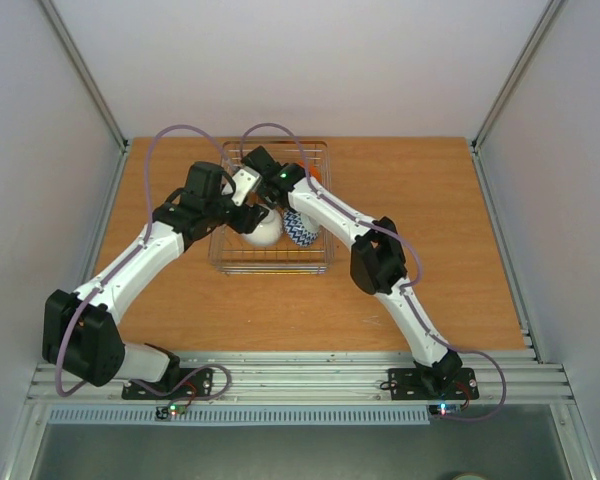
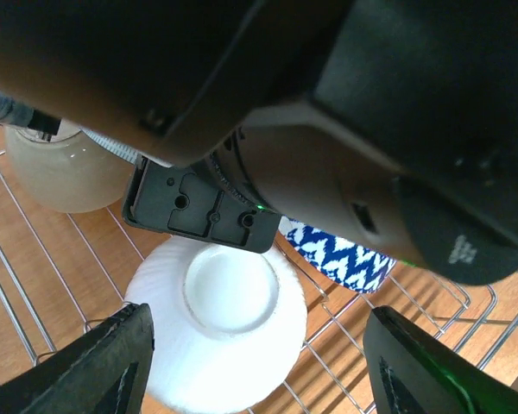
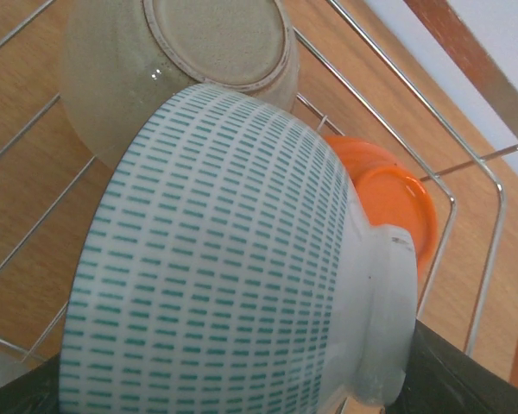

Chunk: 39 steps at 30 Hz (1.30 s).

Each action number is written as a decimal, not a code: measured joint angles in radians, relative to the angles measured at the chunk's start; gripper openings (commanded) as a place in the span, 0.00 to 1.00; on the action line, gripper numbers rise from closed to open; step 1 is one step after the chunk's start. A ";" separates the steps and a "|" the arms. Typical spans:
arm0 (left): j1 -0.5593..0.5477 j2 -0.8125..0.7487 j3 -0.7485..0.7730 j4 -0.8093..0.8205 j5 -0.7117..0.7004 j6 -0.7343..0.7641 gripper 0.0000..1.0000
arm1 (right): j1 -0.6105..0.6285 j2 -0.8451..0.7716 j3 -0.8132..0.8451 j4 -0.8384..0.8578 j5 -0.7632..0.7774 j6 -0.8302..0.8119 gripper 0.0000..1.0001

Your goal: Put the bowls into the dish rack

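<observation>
The dish rack (image 1: pixel 275 270) stands at the table's back edge, a little left of the middle. Inside it a plain white bowl (image 2: pixel 216 332) lies upside down beside a blue-white zigzag bowl (image 2: pixel 345 259) and a pale beige bowl (image 2: pixel 65 172). My left gripper (image 2: pixel 268 371) hovers open over the white bowl, its fingers (image 2: pixel 112 362) clear of it. My right gripper (image 3: pixel 242 397) is shut on a white bowl with teal dashes (image 3: pixel 216 276), held on its side over the rack's far end. Its foot ring presses against one finger (image 3: pixel 470 375). Behind it sit a grey-green bowl (image 3: pixel 216 43) and an orange bowl (image 3: pixel 388 194).
Both arms cross closely above the rack. The right wrist (image 2: pixel 345 112) fills the top of the left wrist view. Rack wires (image 3: pixel 492 250) rise just past the orange bowl. Bare wooden table (image 1: pixel 430 200) lies on both sides of the rack.
</observation>
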<state>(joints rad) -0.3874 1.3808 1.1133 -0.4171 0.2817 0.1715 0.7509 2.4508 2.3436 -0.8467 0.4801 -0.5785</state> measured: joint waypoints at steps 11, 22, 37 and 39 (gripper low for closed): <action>0.006 0.005 0.000 0.008 -0.002 -0.006 0.67 | 0.009 0.137 0.214 -0.126 0.092 -0.035 0.21; 0.006 0.013 0.000 0.009 -0.002 -0.005 0.67 | 0.008 0.134 0.191 -0.163 0.039 -0.026 0.75; 0.000 0.013 0.001 0.028 0.023 0.019 0.67 | 0.008 -0.008 0.014 -0.086 -0.101 -0.002 0.88; 0.000 0.013 0.001 0.040 0.026 0.020 0.67 | 0.009 -0.017 0.006 -0.078 -0.116 -0.002 0.88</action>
<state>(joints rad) -0.3878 1.3933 1.1145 -0.3771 0.3080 0.1917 0.7597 2.4336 2.3497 -0.9245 0.3641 -0.5804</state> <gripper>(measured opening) 0.670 0.881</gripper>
